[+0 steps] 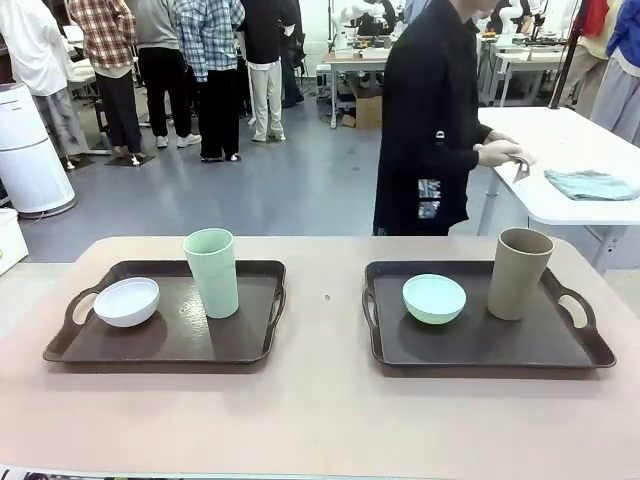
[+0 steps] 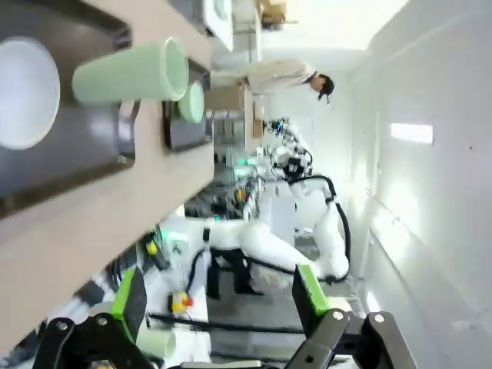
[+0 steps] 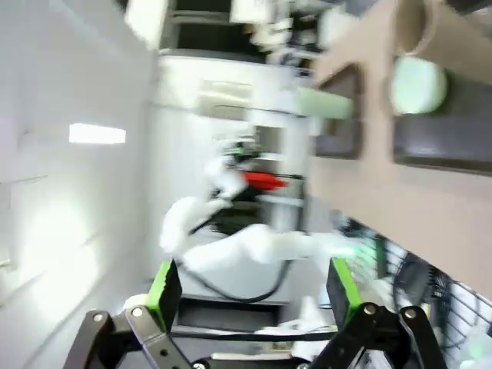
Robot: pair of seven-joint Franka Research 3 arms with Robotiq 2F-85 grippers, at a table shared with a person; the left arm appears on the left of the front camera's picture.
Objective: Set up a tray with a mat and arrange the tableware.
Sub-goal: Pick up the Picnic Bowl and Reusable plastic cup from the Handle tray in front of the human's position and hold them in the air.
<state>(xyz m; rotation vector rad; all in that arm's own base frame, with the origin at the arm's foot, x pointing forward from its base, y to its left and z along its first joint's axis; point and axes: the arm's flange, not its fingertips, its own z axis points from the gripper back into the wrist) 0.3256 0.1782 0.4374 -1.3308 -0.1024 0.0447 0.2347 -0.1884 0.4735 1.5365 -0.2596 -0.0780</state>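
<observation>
Two dark brown trays stand on the beige table. The left tray (image 1: 170,345) holds the white bowl (image 1: 126,300) and the upright mint green cup (image 1: 212,272). On the right tray (image 1: 480,345) sit the mint green bowl (image 1: 434,297) and the tan-brown cup (image 1: 518,272). My left gripper (image 2: 219,296) is open and holds nothing; it hangs off the table's near side, with the white bowl (image 2: 27,92) and mint cup (image 2: 131,73) far off. My right gripper (image 3: 254,288) is also open and holds nothing, away from the mint bowl (image 3: 419,84) and tan cup (image 3: 446,34).
A person in black (image 1: 430,120) stands beyond the table's far edge, turned to a white side table (image 1: 570,140) with both hands over it. A folded teal cloth (image 1: 590,184) lies there. A bare strip of table (image 1: 325,330) separates the trays.
</observation>
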